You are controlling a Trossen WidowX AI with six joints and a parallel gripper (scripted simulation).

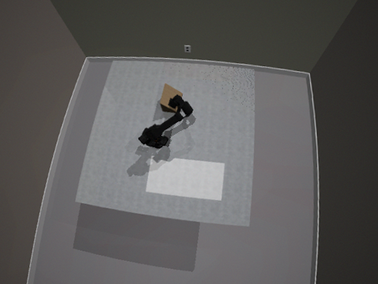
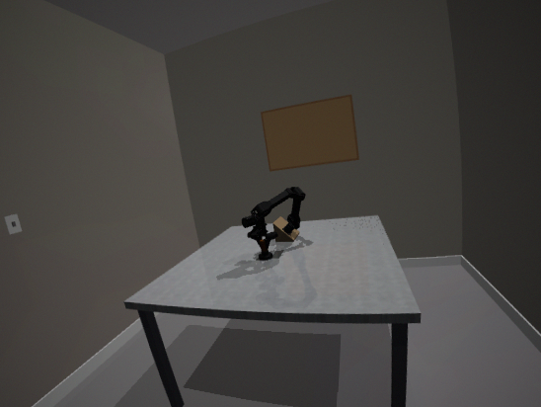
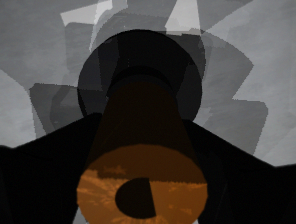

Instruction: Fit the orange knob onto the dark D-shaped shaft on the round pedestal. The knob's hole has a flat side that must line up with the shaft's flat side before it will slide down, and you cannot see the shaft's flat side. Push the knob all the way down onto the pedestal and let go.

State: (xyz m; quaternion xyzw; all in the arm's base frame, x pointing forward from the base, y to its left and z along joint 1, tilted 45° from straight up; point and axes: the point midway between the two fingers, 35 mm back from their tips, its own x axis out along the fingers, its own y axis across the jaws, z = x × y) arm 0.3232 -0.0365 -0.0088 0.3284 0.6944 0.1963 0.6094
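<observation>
The orange knob [image 3: 182,197] [image 2: 264,245] is a tall cylinder, upright or nearly so, between the fingers. Its end face towards the wrist camera shows a dark D-shaped hole [image 3: 135,198] with the flat side to the right. My gripper [image 3: 141,124] is shut on the knob, one dark finger on each side. The round dark pedestal [image 3: 92,87] [image 2: 265,256] is on the table under the knob's far end. The shaft is hidden, and I cannot tell whether the knob is around it or how large any gap to the pedestal is. In the top view the arm hides the knob.
A tan slanted block [image 1: 169,92] [image 2: 281,230] is beside the arm's base on the grey table [image 1: 209,143] [image 2: 346,277]. The black arm [image 1: 169,123] [image 2: 278,201] reaches from there to the pedestal. A bright light patch [image 1: 187,181] is on the table in the top view.
</observation>
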